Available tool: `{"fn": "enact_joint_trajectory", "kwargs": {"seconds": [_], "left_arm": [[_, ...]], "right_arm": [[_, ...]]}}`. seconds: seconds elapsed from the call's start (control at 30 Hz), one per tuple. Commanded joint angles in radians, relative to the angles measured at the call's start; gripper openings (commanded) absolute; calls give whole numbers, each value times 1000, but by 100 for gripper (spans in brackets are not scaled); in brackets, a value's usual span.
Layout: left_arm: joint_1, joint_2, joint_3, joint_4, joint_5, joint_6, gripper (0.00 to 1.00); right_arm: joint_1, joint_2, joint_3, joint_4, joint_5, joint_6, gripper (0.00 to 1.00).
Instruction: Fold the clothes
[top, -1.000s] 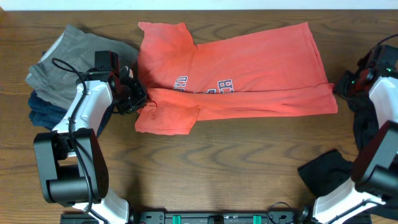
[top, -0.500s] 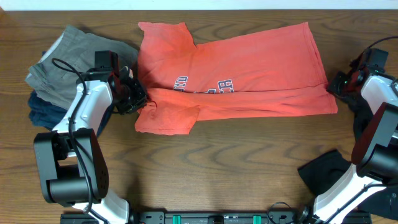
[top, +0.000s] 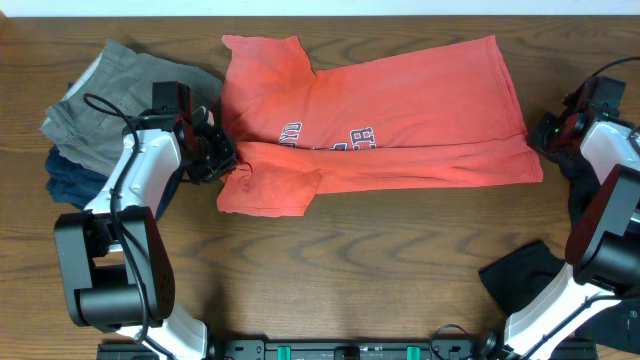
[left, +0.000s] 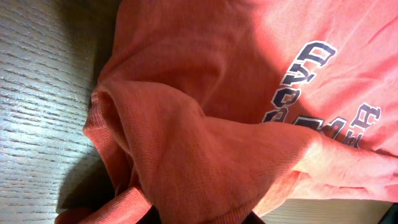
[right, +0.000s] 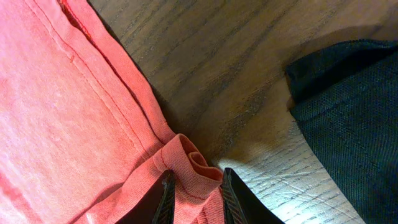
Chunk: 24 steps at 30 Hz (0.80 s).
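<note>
The coral-red T-shirt (top: 400, 110) lies spread across the back of the table, its lower part folded up over the navy-and-white lettering (top: 325, 138). My left gripper (top: 222, 158) sits at the shirt's left side, shut on a bunched fold of it. In the left wrist view, red cloth (left: 205, 124) fills most of the frame and covers the left gripper (left: 214, 214). My right gripper (top: 538, 135) is at the shirt's right hem corner. The right wrist view shows this gripper (right: 196, 186) part open around a rolled bit of the hem (right: 186, 162), both fingers touching it.
A grey-khaki garment (top: 110, 85) lies on a navy one (top: 70, 175) at the far left, behind my left arm. A black garment (top: 525, 280) lies front right, and dark cloth (right: 348, 106) sits just right of my right gripper.
My right arm moved in to the shirt's right hem corner and its jaws narrowed onto the hem. The left arm and the shirt have not moved.
</note>
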Motion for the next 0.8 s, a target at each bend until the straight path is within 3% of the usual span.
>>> {"fn": "enact_joint_trajectory", "kwargs": {"seconds": [0.0,0.1,0.37,0.47,0.63,0.77], "left_arm": [[7,4,0,-4,14,-2,17],[7,4,0,-4,14,-2,17],[7,4,0,-4,14,-2,17],[7,4,0,-4,14,-2,17],[7,4,0,-3,13,-2,17],[7,4,0,-4,13,-2,17]], "right_arm": [[5,7,-1,6,-8,8,31],[5,7,-1,12,-9,7,31],[5,7,-1,13,-12,7,1],[5,7,-1,8,-31,7,1],[5,4,0,66,-280,-34,1],[5,4,0,166,-353,73,1]]}}
